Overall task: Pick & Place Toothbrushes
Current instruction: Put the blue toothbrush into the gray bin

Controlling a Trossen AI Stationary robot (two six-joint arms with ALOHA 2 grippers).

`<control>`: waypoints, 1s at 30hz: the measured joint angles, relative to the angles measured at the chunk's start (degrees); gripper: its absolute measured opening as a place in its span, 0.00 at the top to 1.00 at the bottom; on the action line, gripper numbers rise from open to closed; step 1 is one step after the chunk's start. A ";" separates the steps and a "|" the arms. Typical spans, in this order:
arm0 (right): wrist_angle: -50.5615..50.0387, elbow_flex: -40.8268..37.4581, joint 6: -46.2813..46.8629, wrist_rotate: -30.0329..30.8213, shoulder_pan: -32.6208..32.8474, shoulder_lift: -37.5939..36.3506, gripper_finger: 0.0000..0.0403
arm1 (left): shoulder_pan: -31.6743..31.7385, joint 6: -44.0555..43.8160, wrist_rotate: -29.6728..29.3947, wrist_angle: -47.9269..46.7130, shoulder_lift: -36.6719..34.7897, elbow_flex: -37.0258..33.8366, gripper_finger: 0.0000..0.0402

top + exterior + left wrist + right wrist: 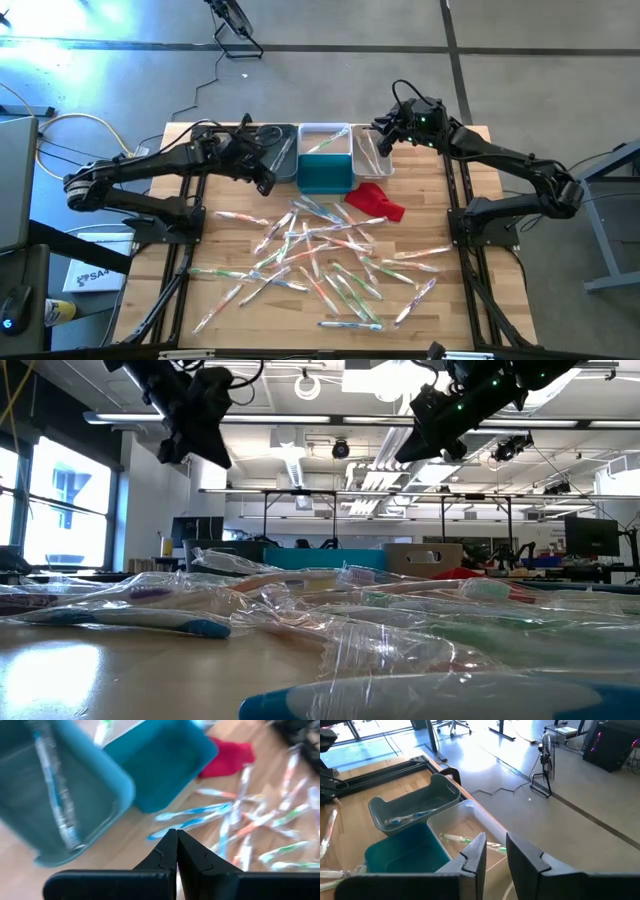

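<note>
Roughly thirty toothbrushes (pixel 330 255) lie loose; four bins (pixel 325 172).

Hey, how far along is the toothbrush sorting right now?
Barely started. Done: a blue toothbrush lies in the grey bin and a green toothbrush in the white bin. In hand: nothing; the left gripper is shut and empty beside the bins, and the right gripper is open above them. Left: the scattered toothbrushes covering the table.

Toothbrushes (pixel 320 250): green/orange/blue/white handles, clear wrap. Red cloth (pixel 375 201). Bins include grey (pixel 278 158), teal (pixel 325 174), white (pixel 372 158). Light wood table (pixel 460 300).
</note>
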 joint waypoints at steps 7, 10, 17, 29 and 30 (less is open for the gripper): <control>-0.28 0.02 -4.83 -0.02 0.00 0.00 0.83 | -7.61 -2.02 -5.26 3.71 0.00 0.00 1.00; -0.27 0.01 -6.74 -0.02 0.00 0.00 0.83 | -9.66 -6.24 -9.38 3.84 0.00 0.00 1.00; -0.26 0.00 -11.95 0.00 0.00 0.00 0.83 | -10.31 -15.72 -11.53 3.97 0.02 0.00 1.00; 0.05 0.01 -11.73 1.78 -3.39 0.00 0.83 | -10.31 -14.49 -9.84 9.30 1.05 -0.02 1.00; 0.04 0.02 -11.72 0.47 -4.22 0.00 0.83 | -10.31 -13.52 -9.90 9.30 1.12 -0.04 1.00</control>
